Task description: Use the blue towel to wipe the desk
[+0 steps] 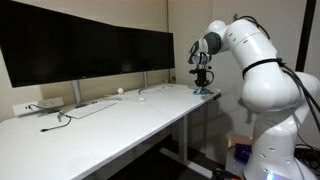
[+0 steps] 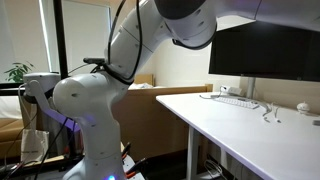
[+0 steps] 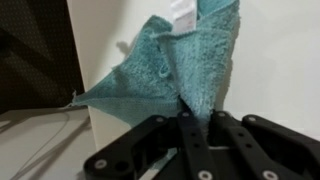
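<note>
The blue towel [image 3: 185,60] is a teal terry cloth. In the wrist view it hangs bunched from my gripper [image 3: 190,112], whose black fingers are shut on a fold of it. In an exterior view the gripper [image 1: 202,80] points down over the far right corner of the white desk [image 1: 120,125], with the towel [image 1: 205,92] touching or just above the desk's edge. In another exterior view the arm's body [image 2: 160,40] fills the left and top of the frame and the gripper and towel are out of view; only part of the desk [image 2: 250,125] shows.
Two wide dark monitors [image 1: 90,45] stand along the desk's back. A keyboard [image 1: 90,108], a white mouse [image 1: 120,92], a power strip [image 1: 40,104] and cables lie before them. The arm's base [image 1: 275,130] stands right of the desk.
</note>
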